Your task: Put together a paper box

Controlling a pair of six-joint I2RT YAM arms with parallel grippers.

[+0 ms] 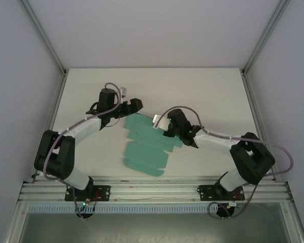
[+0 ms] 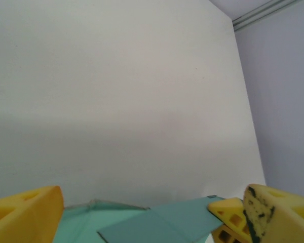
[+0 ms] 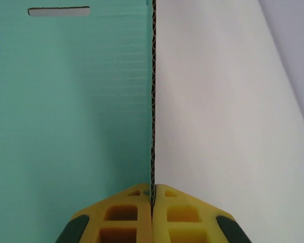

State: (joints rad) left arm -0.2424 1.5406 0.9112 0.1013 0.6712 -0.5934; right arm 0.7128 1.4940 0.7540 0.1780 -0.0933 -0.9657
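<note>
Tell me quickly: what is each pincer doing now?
Left pincer: open.
Right pincer: closed on the edge of the paper box.

Left arm (image 1: pixel 81 129): elbow folded out to the left, forearm reaching up and right toward mid-table.
Left gripper (image 1: pixel 127 109): jaws spread wide; in its wrist view the yellow fingers (image 2: pixel 25 212) sit low at either bottom corner.
Right arm (image 1: pixel 218 139): elbow out to the right, forearm reaching left toward the centre.
Right gripper (image 1: pixel 158 121): yellow fingers (image 3: pixel 121 212) pressed together, pinching the thin edge of the box (image 3: pixel 66 101).
Grippers: near each other, not touching.
</note>
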